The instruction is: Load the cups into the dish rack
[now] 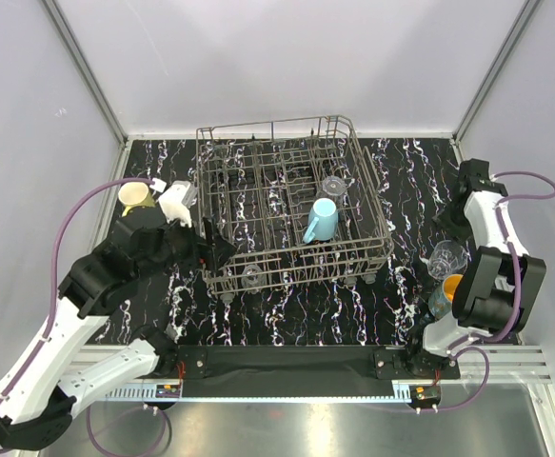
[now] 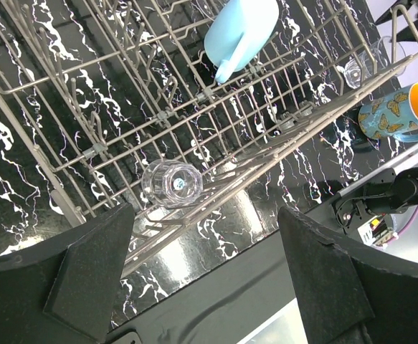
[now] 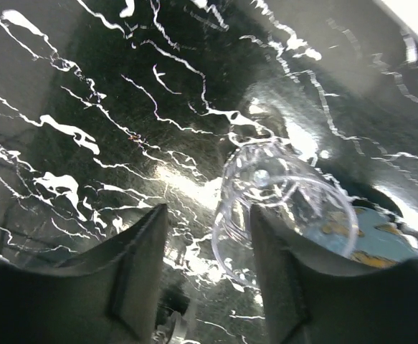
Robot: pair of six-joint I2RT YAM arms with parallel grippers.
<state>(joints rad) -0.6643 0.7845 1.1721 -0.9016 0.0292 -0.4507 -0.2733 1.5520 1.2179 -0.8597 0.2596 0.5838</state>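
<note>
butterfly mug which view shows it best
Left wrist view: the butterfly mug shows its whole side, pattern and orange inside. The top view shows only part of it, behind the right arm. The right wrist view catches a blurred sliver behind a glass.

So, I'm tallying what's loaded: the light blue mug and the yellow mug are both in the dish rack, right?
Only one is. The light blue mug is in the dish rack; the yellow mug stands outside it, on the table to its left, as the top external view shows.
</note>
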